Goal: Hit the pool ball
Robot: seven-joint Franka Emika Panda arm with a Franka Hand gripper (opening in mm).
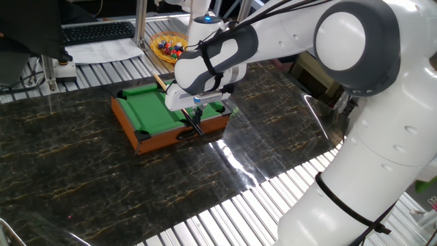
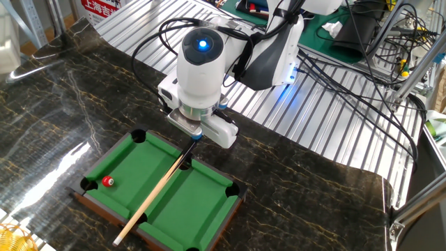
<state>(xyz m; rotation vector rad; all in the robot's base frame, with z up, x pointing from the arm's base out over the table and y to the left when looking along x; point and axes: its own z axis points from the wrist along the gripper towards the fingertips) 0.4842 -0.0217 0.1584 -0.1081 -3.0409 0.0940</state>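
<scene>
A small green pool table [image 2: 202,202] with a brown wooden frame [image 1: 130,123] lies on the dark marble table. A red pool ball [image 2: 107,181] sits near its left corner pocket; in one fixed view it is hidden. A long wooden cue [image 2: 153,198] lies across the felt, its dark butt end at the near rail. My gripper [image 2: 189,148] is over the table's rail and shut on the cue's dark end; it also shows in both fixed views [image 1: 194,121]. The cue tip lies slightly to the right of the ball.
A yellow bowl of coloured balls [image 1: 169,46] stands behind the pool table. A keyboard [image 1: 95,31] and papers lie at the back left. Cables [image 2: 334,90] trail over the ribbed metal surface behind the arm.
</scene>
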